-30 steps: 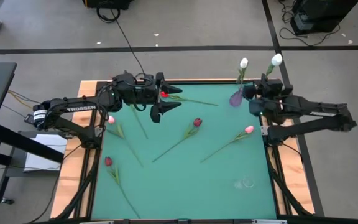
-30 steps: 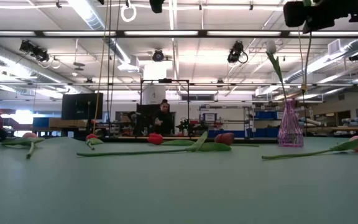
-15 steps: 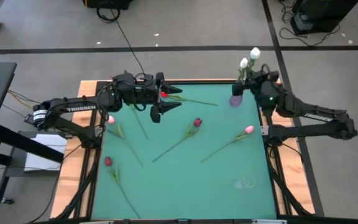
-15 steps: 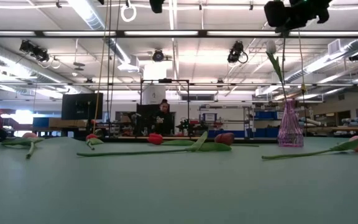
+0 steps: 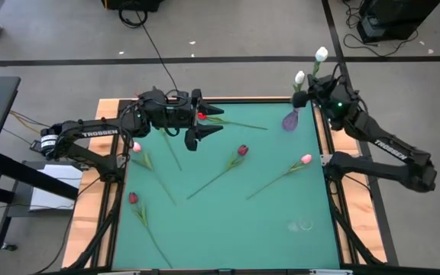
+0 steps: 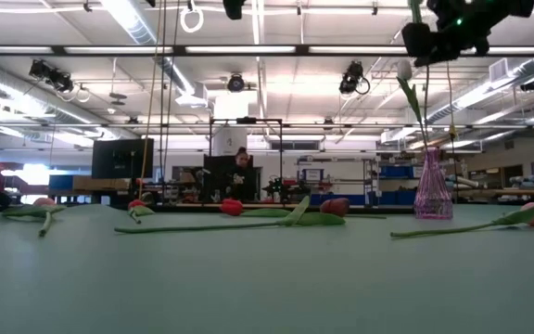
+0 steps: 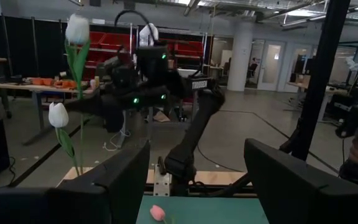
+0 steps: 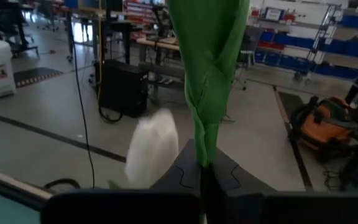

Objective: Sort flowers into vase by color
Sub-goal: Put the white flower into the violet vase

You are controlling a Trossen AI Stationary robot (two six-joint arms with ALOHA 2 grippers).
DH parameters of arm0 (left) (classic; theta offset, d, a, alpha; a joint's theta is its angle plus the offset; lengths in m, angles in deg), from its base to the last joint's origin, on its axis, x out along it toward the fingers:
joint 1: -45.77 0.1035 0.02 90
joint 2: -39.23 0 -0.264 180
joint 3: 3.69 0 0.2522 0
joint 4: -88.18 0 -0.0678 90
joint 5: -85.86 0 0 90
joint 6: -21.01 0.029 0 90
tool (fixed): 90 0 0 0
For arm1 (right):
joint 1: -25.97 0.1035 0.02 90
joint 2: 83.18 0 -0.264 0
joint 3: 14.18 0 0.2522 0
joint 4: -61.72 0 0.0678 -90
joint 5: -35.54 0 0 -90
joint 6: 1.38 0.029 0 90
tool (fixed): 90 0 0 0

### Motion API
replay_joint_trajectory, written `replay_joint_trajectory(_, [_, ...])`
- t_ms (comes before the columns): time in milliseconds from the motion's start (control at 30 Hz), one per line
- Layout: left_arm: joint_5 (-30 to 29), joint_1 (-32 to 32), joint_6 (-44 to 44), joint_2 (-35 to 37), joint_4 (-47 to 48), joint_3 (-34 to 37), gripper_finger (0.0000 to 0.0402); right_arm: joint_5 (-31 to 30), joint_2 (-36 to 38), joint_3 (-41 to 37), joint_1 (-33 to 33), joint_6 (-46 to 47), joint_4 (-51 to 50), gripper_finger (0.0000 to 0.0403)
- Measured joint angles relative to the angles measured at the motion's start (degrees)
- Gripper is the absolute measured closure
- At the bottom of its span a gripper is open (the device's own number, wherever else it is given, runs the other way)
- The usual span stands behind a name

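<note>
- The right gripper [image 5: 328,90] hung high above the purple vase [image 5: 289,120], its fingers pinched on the green stem of a white tulip [image 5: 321,54] whose bud rose just beyond them.
- The left gripper [image 5: 208,122] hovered well apart from it, fingers spread, holding nothing.
- A second white tulip [image 5: 299,78] stood in the vase, just beside the right gripper.
- A pink tulip [image 5: 305,159] lay on the mat below it.

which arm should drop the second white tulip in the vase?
Right. The right gripper already grips the white tulip by its stem beside the purple vase; the left gripper waits open, farther away.
</note>
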Motion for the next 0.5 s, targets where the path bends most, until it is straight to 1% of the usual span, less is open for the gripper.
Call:
replay_joint_trajectory(233, [0.0, 0.0, 0.0, 0.0, 0.0, 0.0, 0.0134, 2.7, 0.2, -4.7, -2.1, 0.8, 2.2, 0.0400])
replay_joint_trajectory(367, [0.0, 0.0, 0.0, 0.0, 0.0, 0.0, 0.0134, 3.2, 0.1, -5.8, -2.9, 0.6, 3.3, 0.0400])
replay_joint_trajectory(433, [0.0, 0.0, 0.0, 0.0, 0.0, 0.0, 0.0134, 3.9, -0.2, -5.8, -3.3, 0.7, 2.9, 0.0396])
replay_joint_trajectory(500, [0.0, 0.0, 0.0, 0.0, 0.0, 0.0, 0.0134, 4.0, -0.2, -5.8, -3.6, 0.9, 2.3, 0.0383])
